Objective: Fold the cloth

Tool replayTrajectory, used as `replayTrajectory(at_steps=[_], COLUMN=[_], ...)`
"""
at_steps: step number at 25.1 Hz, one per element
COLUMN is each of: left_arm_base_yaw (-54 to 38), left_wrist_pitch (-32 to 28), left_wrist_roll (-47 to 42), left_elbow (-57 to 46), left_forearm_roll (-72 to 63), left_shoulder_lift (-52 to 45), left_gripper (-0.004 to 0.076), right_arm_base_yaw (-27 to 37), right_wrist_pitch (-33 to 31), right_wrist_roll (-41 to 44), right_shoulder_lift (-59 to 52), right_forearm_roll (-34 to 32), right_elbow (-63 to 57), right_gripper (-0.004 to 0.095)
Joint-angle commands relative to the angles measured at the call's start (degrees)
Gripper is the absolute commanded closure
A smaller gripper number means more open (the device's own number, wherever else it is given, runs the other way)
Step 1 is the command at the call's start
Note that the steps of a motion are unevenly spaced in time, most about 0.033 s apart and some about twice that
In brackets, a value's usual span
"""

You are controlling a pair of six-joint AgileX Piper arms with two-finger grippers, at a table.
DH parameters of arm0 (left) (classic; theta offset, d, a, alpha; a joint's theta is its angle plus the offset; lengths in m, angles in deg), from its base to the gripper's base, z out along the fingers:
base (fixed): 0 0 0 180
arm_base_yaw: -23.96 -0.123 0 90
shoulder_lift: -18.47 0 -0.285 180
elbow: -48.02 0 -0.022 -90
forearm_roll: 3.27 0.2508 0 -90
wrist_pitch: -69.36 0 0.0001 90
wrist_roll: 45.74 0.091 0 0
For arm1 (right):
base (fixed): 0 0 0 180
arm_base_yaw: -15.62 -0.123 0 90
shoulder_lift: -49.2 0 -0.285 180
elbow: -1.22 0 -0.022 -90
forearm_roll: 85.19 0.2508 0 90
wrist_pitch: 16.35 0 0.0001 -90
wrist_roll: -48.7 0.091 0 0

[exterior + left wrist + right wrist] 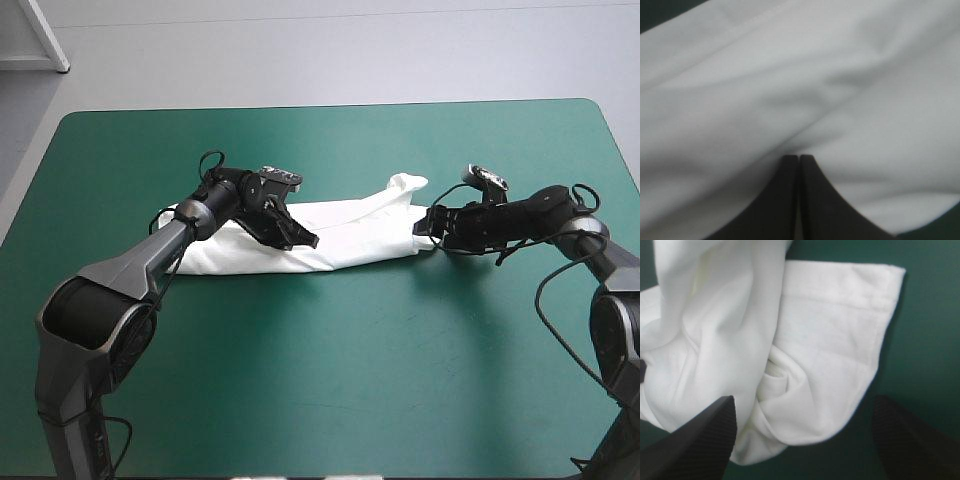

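Note:
The white T-shirt (350, 230) lies as a long, narrow folded band across the middle of the teal-green table, with one sleeve sticking out at its right end. My left gripper (306, 240) is down on the band's middle near the front edge. In the left wrist view the left gripper (799, 158) has its black fingers pressed together on the T-shirt (840, 75) with nothing between them, creases running to the tips. My right gripper (424, 226) is at the band's right end. It (802, 399) stands open, the bunched sleeve of the T-shirt (830, 330) between and ahead of its fingers.
Bare teal-green cover (330, 370) stretches in front of the T-shirt to the near edge, and more lies behind it toward the far edge (330, 106). Both arms reach in low over the table from the sides.

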Motion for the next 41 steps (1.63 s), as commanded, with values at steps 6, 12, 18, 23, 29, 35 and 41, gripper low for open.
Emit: replayTrajectory(at_steps=[6,12,18,23,29,35,41], left_arm_base_yaw=[0.37,0.37,0.37,0.37,0.37,0.37,0.37], left_wrist_pitch=[-1.47,-1.29,-1.29,-1.29,-1.41,-1.65,-1.96], left_wrist_roll=[-0.22,-0.22,-0.22,-0.22,-0.22,-0.22,0.01], left_elbow=[1.29,1.29,1.29,1.29,1.29,1.29,1.29], left_forearm_roll=[-1.36,-1.45,-1.45,-1.45,-1.45,-1.72,-2.06], left_shoulder_lift=[-2.52,-2.52,-2.52,-2.52,-2.52,-2.52,-2.52], left_gripper=[0.0705,0.0705,0.0705,0.0705,0.0705,0.0705,0.0705], right_arm_base_yaw=[-1.45,-4.79,-4.79,-4.79,-6.70,-9.02,-12.96], right_wrist_pitch=[-3.91,-1.09,0.96,-0.98,-5.15,-10.77,-11.05], right_wrist_roll=[-7.65,-7.65,-8.65,-8.41,-3.59,2.87,7.71], right_shoulder_lift=[0.00,0.00,0.00,-0.35,-3.29,-3.44,-3.33], right_forearm_roll=[9.30,7.00,7.10,7.10,6.30,3.05,-2.63], right_elbow=[1.31,1.31,1.43,4.15,12.91,23.31,31.35], right_gripper=[0.0193,0.0609,0.0919,0.0920,0.0919,0.0919,0.0920])
